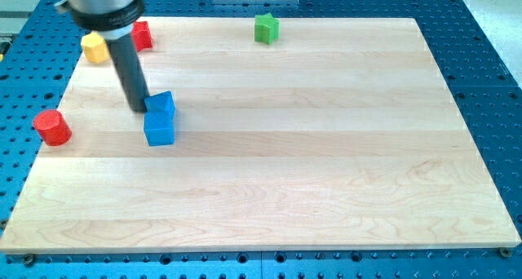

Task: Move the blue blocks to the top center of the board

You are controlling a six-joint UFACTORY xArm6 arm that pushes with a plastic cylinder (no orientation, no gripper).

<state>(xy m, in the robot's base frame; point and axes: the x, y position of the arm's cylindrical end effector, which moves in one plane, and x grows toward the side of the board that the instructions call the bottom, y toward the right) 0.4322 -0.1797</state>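
Note:
Two blue blocks sit touching at the board's left of centre: one blue block [162, 104] above and a blue cube [160, 128] just below it. My tip [139, 108] rests at the left side of the upper blue block, touching or nearly touching it. The dark rod rises from there toward the view's top left.
A green star-shaped block [266, 28] lies near the top centre edge. A yellow block [96, 47] and a red block [142, 35] sit at the top left, partly behind the rod. A red cylinder [52, 127] stands at the left edge. The wooden board [326, 165] lies on a blue perforated table.

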